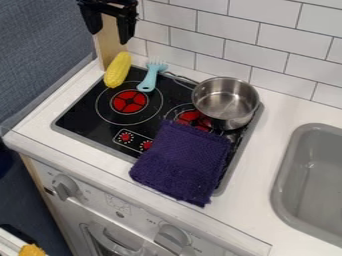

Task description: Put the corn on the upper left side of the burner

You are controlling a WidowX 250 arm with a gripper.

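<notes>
- A black robot gripper [110,38] hangs above the far left corner of a toy stove, its two fingers [126,31] spread with nothing between them, a pose that suits either a pick or a release.
- Yellow corn [117,70] lies at the upper left of the cooktop [77,114], tilted along its length, its near end just beside the rings of the left burner [129,101]. The spot appears to match the one requested, so the placement looks all but complete; any further move would likely be a small nudge or a retreat.
- A light blue fork [149,81] rests just right of the corn, tines toward the tiled wall [227,32], handle end by the burner's rings. Its closeness leaves little spare room on that side, and a wide grasp could knock it.
- A steel pot [234,119] stands upright at the right rear of the cooktop, partly over the second burner [193,118], as if set there to cook and well apart from the corn.
- A purple cloth [184,162] drapes across the cooktop's near right part and onto the white worktop [284,107], likely incidental to the job, since it lies away from the corn.
</notes>
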